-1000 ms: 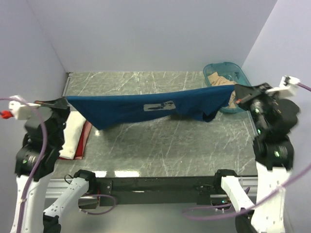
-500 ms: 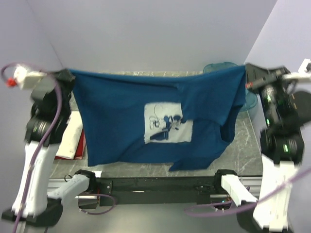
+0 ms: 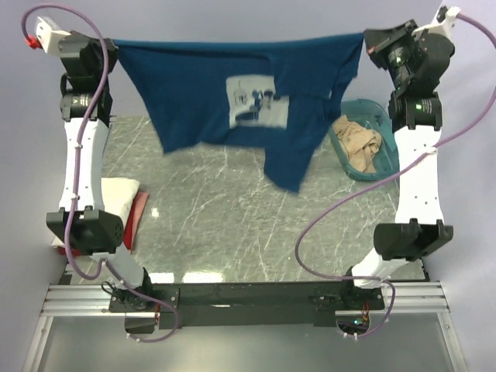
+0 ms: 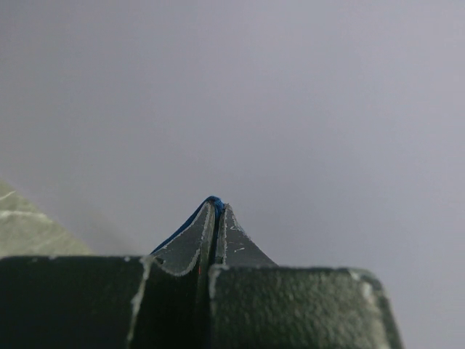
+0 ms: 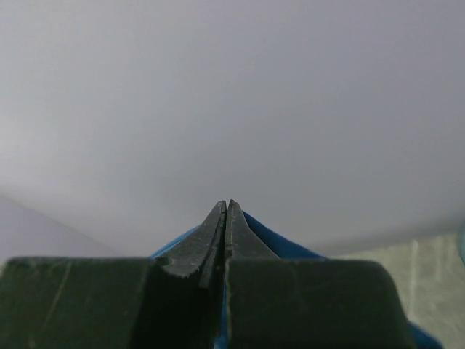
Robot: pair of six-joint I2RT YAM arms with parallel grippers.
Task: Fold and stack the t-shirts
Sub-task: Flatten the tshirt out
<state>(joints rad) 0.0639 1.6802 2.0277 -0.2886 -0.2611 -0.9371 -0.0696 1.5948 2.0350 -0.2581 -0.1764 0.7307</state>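
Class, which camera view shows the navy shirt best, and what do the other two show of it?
The top view: the navy shirt hangs spread between the left gripper and right gripper, print visible. The left wrist view shows only a blue sliver between shut jaws; the right wrist view, blue edges beside them.

This is a robotics lab test cell. Plain pale lavender-grey partition walls point(image 3: 232, 15) box in a grey marble-patterned tabletop point(image 3: 232, 225). At the bottom of the frame, a silver aluminium rail frame point(image 3: 70, 298) carries two white-and-black jointed robot arms, the left arm point(image 3: 77, 155) and the right arm point(image 3: 418, 170), both trailing purple cables point(image 3: 325, 209). A dark navy blue cloth t-shirt point(image 3: 201, 85) hangs between them along the top.
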